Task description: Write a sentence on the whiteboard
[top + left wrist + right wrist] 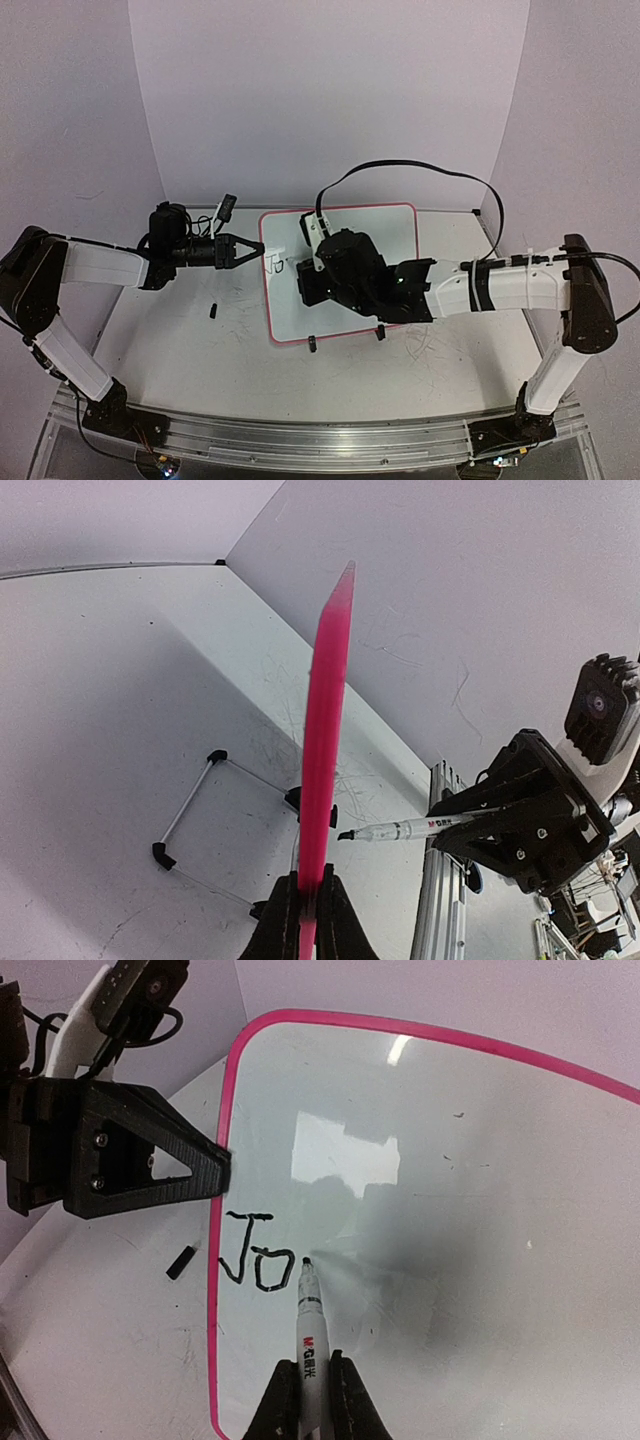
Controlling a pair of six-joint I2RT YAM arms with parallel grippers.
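Observation:
The whiteboard with its pink rim stands propped up at the table's middle, two black clip feet at its near edge. "Jo" is written in black near its left edge. My left gripper is shut on the board's left rim; in the left wrist view the rim runs up edge-on from the jaws. My right gripper is shut on a white marker, its black tip just off the board, right of the "o". The marker also shows in the left wrist view.
A small black marker cap lies on the table left of the board; it also shows in the right wrist view. A black cable arcs over the board's far side. White walls close in the back.

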